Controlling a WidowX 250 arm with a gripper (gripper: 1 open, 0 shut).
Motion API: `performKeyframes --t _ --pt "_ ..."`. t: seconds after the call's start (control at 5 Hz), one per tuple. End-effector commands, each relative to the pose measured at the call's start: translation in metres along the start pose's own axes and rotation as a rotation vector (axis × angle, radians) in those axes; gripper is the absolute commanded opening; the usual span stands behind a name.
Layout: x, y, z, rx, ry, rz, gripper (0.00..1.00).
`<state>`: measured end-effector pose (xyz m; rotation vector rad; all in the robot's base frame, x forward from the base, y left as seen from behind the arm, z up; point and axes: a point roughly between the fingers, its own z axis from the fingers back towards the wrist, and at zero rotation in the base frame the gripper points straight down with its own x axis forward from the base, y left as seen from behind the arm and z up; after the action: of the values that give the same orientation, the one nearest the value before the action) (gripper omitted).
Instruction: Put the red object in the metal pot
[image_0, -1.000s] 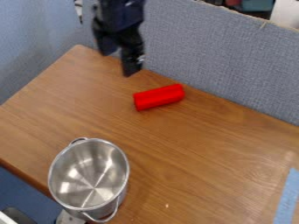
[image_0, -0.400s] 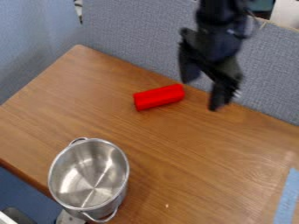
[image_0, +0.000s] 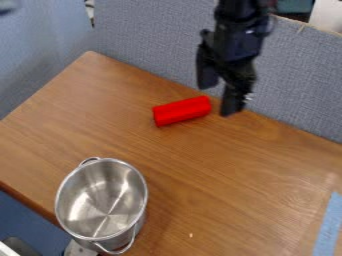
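The claw (image_0: 221, 92) is hanging with its two dark fingers (image_0: 234, 100) spread wide and pointing down, gripping nothing. It is hovering just beside the right end of the red object (image_0: 182, 110), which is lying flat on the wooden counter (image_0: 254, 190). The metal pot (image_0: 100, 203) is sitting well apart near the counter's front edge, holding nothing inside

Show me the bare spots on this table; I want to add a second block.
Free: the wood between the red object and the metal pot, and the table's right half. Crowded: the back edge, where the open gripper hangs beside the red object.
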<state>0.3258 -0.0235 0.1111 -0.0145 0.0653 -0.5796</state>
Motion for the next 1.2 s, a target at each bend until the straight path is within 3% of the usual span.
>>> performKeyframes --t 0.0,0.2,0.6,1.0 --pt "-0.008 0.022 -0.002 0.033 0.009 -0.129 1.00" --pt "-0.013 0.028 -0.023 0.023 0.007 -0.298 1.00" --pt "0.009 0.075 -0.070 0.083 0.008 -0.333 1.00" --pt "0.023 0.072 -0.097 0.099 0.013 -0.567 1.00"
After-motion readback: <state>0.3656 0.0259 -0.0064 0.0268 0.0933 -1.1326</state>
